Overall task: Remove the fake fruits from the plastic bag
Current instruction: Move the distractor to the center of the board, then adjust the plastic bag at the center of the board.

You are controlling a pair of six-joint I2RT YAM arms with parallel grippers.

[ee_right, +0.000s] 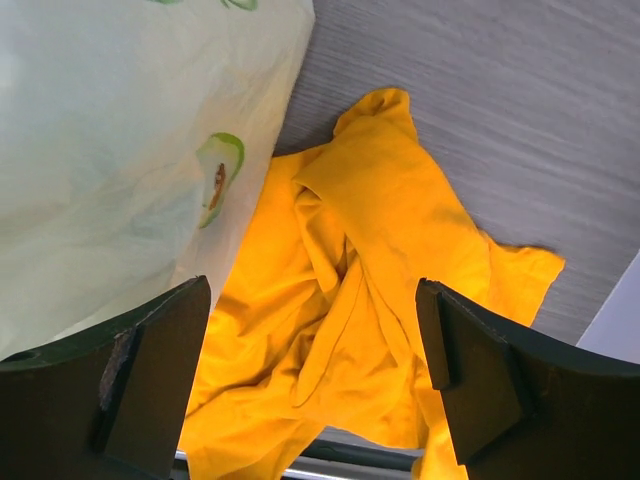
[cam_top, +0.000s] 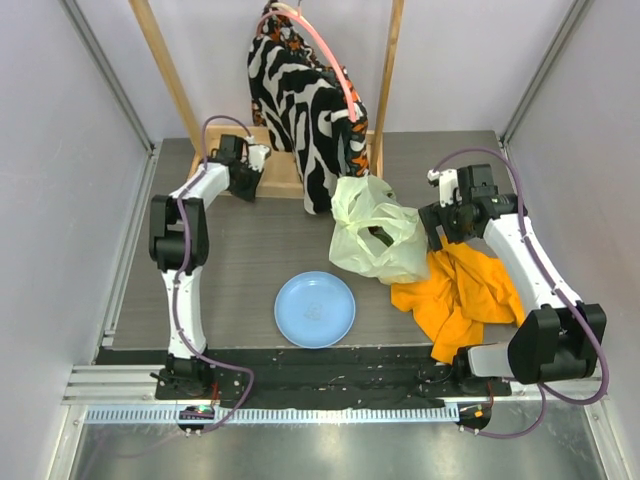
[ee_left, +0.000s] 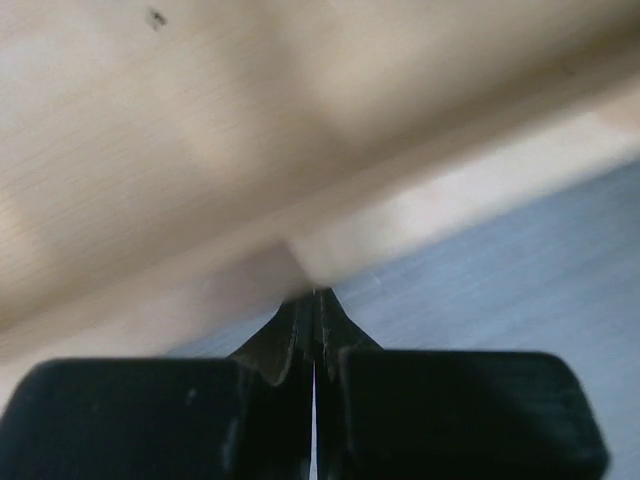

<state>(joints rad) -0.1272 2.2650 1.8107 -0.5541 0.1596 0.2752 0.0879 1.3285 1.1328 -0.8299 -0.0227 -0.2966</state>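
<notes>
Left gripper (ee_left: 315,300): fingers pressed together, nothing between them, tips at the wooden frame (ee_left: 200,150).
Right gripper (ee_right: 312,300): we see it spread wide, empty, over the orange cloth (ee_right: 350,250), just beside the bag.
Plastic bag (cam_top: 375,235): mid-table, between plate (cam_top: 315,309) and zebra garment (cam_top: 305,110).
Fake fruits (cam_top: 381,238): we see one dark shape in the bag mouth; a green-rimmed one shows through its side.

You're in a robot lab cell, not a home: plain panel walls (cam_top: 60,200) box in a grey table (cam_top: 250,240). Left arm (cam_top: 178,240) and right arm (cam_top: 515,245) sit bolted by an aluminium rail (cam_top: 350,393), purple cable (cam_top: 225,119) exposed.
</notes>
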